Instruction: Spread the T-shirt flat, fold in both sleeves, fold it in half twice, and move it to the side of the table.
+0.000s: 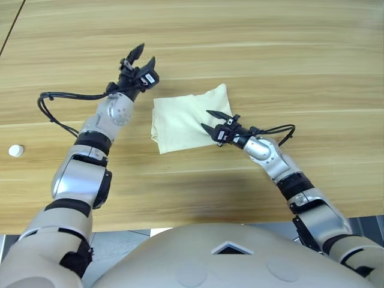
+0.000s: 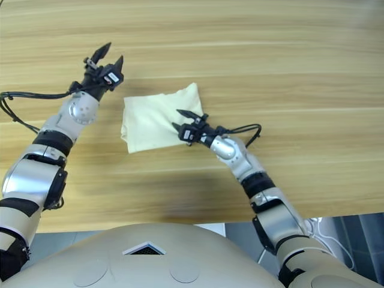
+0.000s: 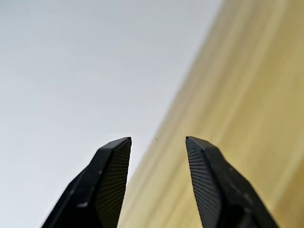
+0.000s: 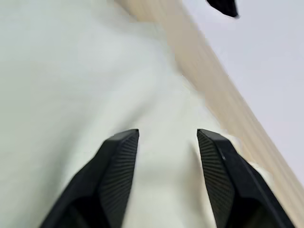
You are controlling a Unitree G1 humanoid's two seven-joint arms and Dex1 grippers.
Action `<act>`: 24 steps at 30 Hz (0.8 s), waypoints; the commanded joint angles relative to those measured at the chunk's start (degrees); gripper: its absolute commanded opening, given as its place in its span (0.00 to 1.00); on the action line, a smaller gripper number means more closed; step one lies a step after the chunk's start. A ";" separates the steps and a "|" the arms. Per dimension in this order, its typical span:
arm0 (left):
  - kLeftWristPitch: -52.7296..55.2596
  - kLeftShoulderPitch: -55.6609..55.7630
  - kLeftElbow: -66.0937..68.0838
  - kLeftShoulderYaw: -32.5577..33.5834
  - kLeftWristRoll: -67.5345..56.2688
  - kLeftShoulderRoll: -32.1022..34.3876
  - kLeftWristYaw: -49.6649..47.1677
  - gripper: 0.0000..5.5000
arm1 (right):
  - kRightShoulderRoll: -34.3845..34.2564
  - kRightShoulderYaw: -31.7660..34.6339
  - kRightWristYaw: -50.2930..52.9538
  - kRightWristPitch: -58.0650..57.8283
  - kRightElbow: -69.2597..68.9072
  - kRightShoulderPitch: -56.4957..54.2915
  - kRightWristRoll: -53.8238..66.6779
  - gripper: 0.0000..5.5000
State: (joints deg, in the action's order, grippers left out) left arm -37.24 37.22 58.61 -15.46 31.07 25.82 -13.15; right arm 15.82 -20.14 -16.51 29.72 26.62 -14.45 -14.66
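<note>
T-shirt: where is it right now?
In the head views the folded T-shirt lies on the table between the arms, the open right gripper over its right part and the open left gripper off its far-left corner.

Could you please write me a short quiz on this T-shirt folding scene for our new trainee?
1. Multiple choice: which side's hand is over the T-shirt? A left; B right; C both.
2. True or false: the left hand is open, holds nothing and is beside the T-shirt.
3. Fill in: the right hand has its fingers ____.
Key: 1 B. 2 True. 3 open.
</note>
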 commanded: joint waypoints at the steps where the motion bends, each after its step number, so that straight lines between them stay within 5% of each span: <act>1: 0.01 -5.68 -4.30 5.99 -5.75 1.61 -3.69 0.39 | -7.29 10.60 -2.96 -13.38 -13.49 -0.97 24.89 0.41; 6: -0.69 -10.16 -3.21 14.13 -15.56 -1.91 -6.06 0.39 | -9.48 5.78 -6.50 -28.53 -4.61 -3.44 21.95 0.41; 14: -2.39 -8.59 2.56 21.05 -25.96 -7.45 -1.15 0.39 | -12.34 3.16 -7.90 -32.74 19.31 -11.22 14.74 0.41; 19: -6.02 -8.68 -0.30 25.89 -36.19 -11.44 8.85 0.39 | -11.31 19.49 7.77 -37.67 38.79 -25.30 23.11 0.41; 24: -7.62 -10.93 -1.76 28.44 -40.98 -14.48 13.97 0.39 | 5.89 39.48 33.33 -33.84 48.80 -29.23 32.84 0.41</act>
State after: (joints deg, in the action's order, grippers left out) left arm -43.93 27.37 58.51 11.80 -8.12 12.71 -0.75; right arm 12.21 10.71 5.31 -4.26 70.48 -45.97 13.90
